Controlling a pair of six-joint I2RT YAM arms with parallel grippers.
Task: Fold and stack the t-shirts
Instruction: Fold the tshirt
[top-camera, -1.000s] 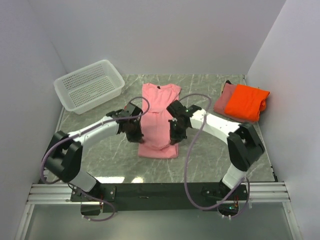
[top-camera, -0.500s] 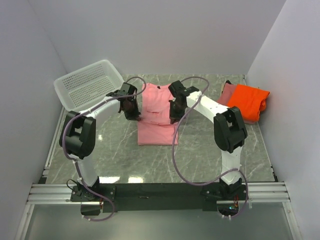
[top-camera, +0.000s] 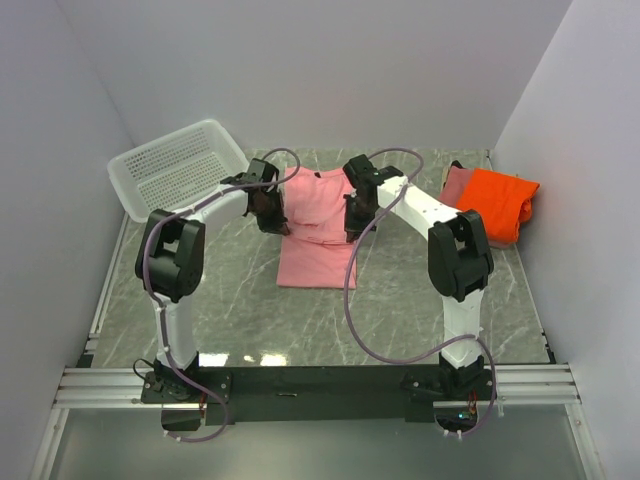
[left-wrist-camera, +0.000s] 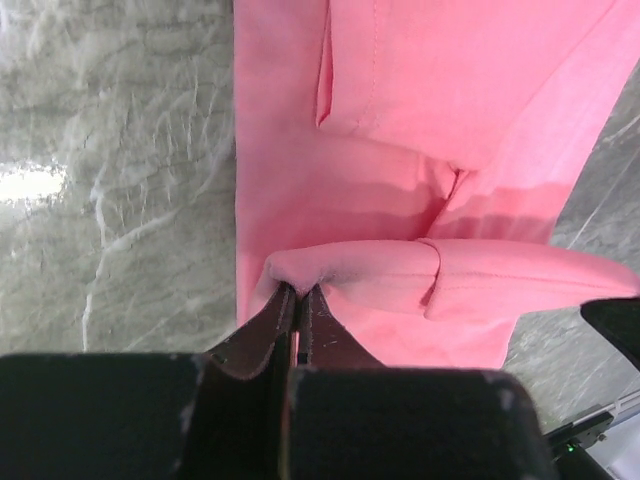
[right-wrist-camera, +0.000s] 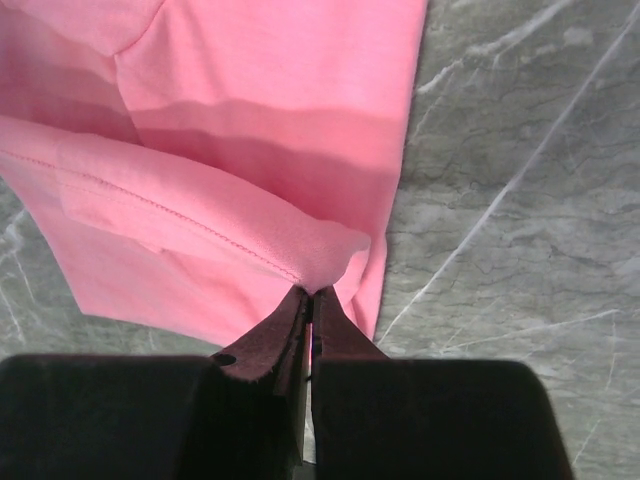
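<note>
A light pink t-shirt (top-camera: 318, 232) lies in the middle of the table, its near hem lifted and carried over its far half. My left gripper (top-camera: 272, 218) is shut on the hem's left corner (left-wrist-camera: 300, 268). My right gripper (top-camera: 352, 225) is shut on the hem's right corner (right-wrist-camera: 330, 255). The raised hem hangs as a band between the two grippers, above the rest of the shirt. A folded bright orange t-shirt (top-camera: 493, 203) lies on a dusty rose t-shirt (top-camera: 452, 196) at the far right.
A white perforated basket (top-camera: 178, 168) stands at the far left corner, close to my left arm. Grey marble table (top-camera: 240, 310) shows around the shirt. White walls close in the back and both sides.
Both grippers have carried the pink shirt's near hem away from the arm bases toward the collar, doubling the shirt over. The stack at the far right has not moved.
</note>
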